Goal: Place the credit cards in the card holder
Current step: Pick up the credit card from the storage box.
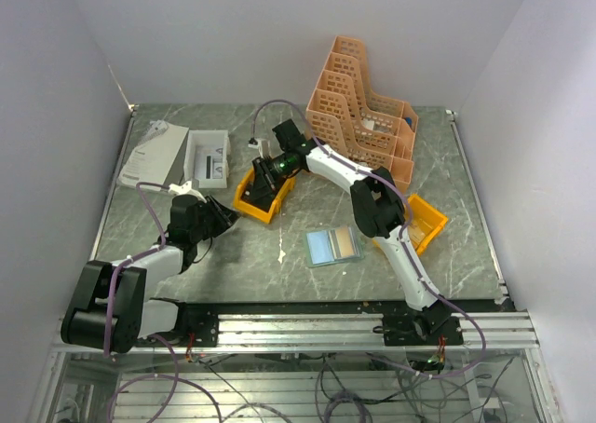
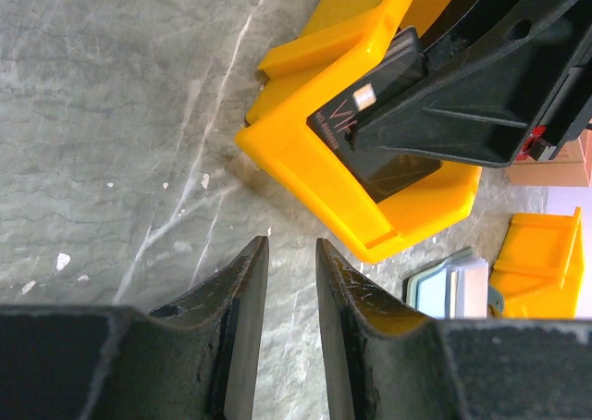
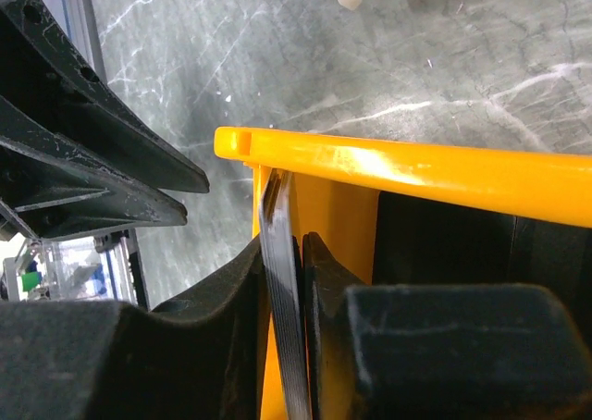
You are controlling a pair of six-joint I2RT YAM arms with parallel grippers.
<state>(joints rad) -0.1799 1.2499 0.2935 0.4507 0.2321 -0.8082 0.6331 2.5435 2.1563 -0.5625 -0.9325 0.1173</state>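
Right wrist: card edge-on between right claw fingers.

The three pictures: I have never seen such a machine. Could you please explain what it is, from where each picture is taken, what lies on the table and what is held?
These are two robot arms fixed at the near edge of a table. Each arm ends in a gripper with two fingers. One picture is taken from above and behind the arms. The other two come from small cameras on the wrists, so you see each arm's own fingers at the bottom.

On the table lie an open card holder, two yellow bins, a peach file rack, white papers and a white box.

The right gripper reaches into the nearer bin and has a dark card between its fingers. The left gripper is beside that bin, slightly open and holding nothing.
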